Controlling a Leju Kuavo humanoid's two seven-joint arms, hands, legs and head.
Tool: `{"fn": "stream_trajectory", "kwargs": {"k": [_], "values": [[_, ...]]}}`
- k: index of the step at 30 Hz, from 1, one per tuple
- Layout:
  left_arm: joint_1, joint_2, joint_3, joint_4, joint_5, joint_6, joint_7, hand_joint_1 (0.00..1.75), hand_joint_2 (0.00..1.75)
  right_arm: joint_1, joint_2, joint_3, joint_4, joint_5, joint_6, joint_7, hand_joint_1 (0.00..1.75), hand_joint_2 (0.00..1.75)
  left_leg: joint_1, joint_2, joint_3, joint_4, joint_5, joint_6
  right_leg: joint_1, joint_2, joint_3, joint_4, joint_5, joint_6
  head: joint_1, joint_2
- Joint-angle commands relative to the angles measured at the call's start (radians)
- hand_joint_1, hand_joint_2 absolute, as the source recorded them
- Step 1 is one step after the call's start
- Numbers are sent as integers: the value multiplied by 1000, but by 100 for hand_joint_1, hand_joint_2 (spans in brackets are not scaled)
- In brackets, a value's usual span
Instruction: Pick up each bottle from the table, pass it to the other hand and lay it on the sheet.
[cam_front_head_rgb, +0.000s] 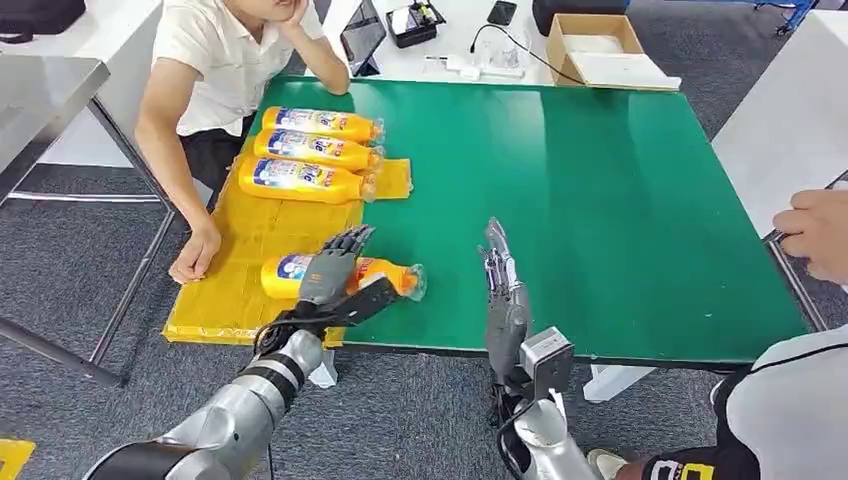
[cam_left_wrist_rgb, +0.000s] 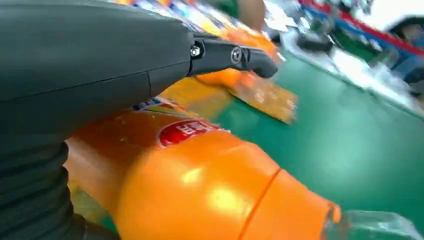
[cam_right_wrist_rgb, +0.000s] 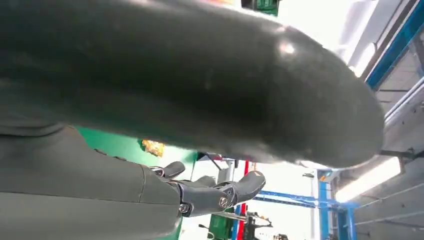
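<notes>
The left robot hand (cam_front_head_rgb: 333, 270) lay over an orange bottle (cam_front_head_rgb: 290, 276) in the lower left of the head view, its fingers draped across the bottle's middle and its thumb stretched along the side nearest the camera. Whether it was grasping the bottle or only resting on it could not be told. That bottle lay on its side at the right edge of the yellow sheet (cam_front_head_rgb: 255, 235), its clear cap end (cam_front_head_rgb: 416, 283) reaching off the sheet onto the green bench (cam_front_head_rgb: 600, 190). In the left wrist view the same bottle (cam_left_wrist_rgb: 200, 185) sat directly beneath the grey hand, with one dark finger (cam_left_wrist_rgb: 235, 56) stretched out above it.

The right robot hand (cam_front_head_rgb: 500, 280) stood upright in the lower centre of the head view, fingers straight and held together, pointing up, holding nothing, near the cap end of the bottle but apart from it.

Three more orange bottles (cam_front_head_rgb: 310, 150) lay side by side on the sheet in the upper left of the frame, caps pointing right, touching or nearly touching one another.

A person in a white shirt (cam_front_head_rgb: 225, 60) sat at the upper left, one hand (cam_front_head_rgb: 195, 258) resting on the left edge of the sheet. Another person's hand (cam_front_head_rgb: 815, 232) showed at the right edge of the frame. A cardboard box (cam_front_head_rgb: 600, 45) sat beyond the bench at the top.
</notes>
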Motion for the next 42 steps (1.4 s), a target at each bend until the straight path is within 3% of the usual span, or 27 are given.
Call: {"fn": "stream_trajectory", "kwargs": {"k": [1, 10, 11, 27, 31, 33, 34, 38, 42], "values": [[-5, -7, -44, -3, 98, -269, -23, 0, 0, -47, -15, -31, 41, 12, -6, 2, 0, 0, 0, 1, 4, -1, 0, -1, 0, 1, 4, -1, 0, -1, 0, 0], [2, 3, -103, -33, 126, -316, -40, 0, 0, -43, -28, -28, 35, 17, -17, 2, 0, 0, 1, 4, 6, -1, 0, -1, 1, 2, 5, -1, 0, -2, 0, 0], [7, 9, -128, -41, 141, -338, -44, 0, 0, -43, -31, -25, 33, 15, -19, 2, 0, 175, 0, 4, 7, -1, 0, -1, 1, 2, 6, -1, 0, -2, 0, 0], [44, 20, -191, -78, 218, -335, -79, 0, 0, -41, -47, -24, 30, 14, -32, 2, 0, 175, 1, 5, 7, -1, -1, -1, 1, 4, 6, -1, 0, -3, 0, 0], [113, -43, -99, -236, 581, -359, -186, 0, 0, -15, -46, -32, 2, 11, -28, 2, 0, 175, 0, 2, 3, -1, 0, 0, 0, 1, 3, 0, 0, -1, 0, 0], [173, -41, -162, -365, 776, -416, -168, 0, 0, -2, -44, -34, -2, 14, -35, 2, 0, 175, 1, 2, 3, 0, 0, 0, 1, 1, 2, 0, -1, -1, 0, 0], [200, -37, -184, -425, 877, -445, -121, 0, 175, 6, -43, -34, -3, 20, -44, 2, 0, 175, 0, 2, 3, -1, 0, 0, 0, 1, 2, 0, -1, -1, 0, 0], [293, 5, -315, -597, 1025, -355, -132, 0, 175, 36, -51, -39, -21, 16, -61, 2, 0, 175, 1, 4, 5, -1, -2, -1, 1, 3, 4, -1, -2, -2, 0, 0], [352, 10, -343, -693, 1077, -257, -226, 0, 175, 60, -60, -37, -44, 19, -77, 2, 0, 175, 0, 2, -1, -1, -1, 0, 1, 1, -1, -1, -1, -1, 0, 0]]}}
